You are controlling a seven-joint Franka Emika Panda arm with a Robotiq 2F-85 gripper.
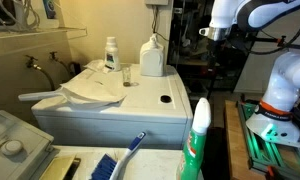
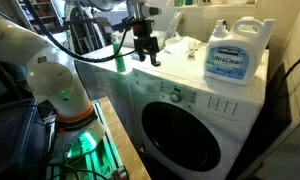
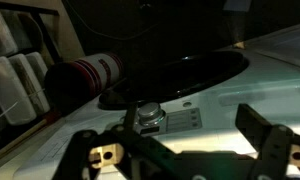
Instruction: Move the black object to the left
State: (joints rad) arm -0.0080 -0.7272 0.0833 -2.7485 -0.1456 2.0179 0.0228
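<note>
A centred descent is being called for: the gripper (image 1: pixel 211 40), jaws spread and empty, is being held at upper right, well apart from the black object (image 1: pixel 166 99) lying right of centre on the washing machine's top (image 1: pixel 140 108).

Large white jug (image 2: pixel 235 55), well apart from gripper (image 2: pixel 144 57), on side away from arm: blue label text reads "Ultra Clean"; dark band above it reads "Kirkland". Washer panel (image 2: pixel 176 95), below gripper: markings too small to read. Small bottle (image 1: pixel 111 50): label illegible.
</note>
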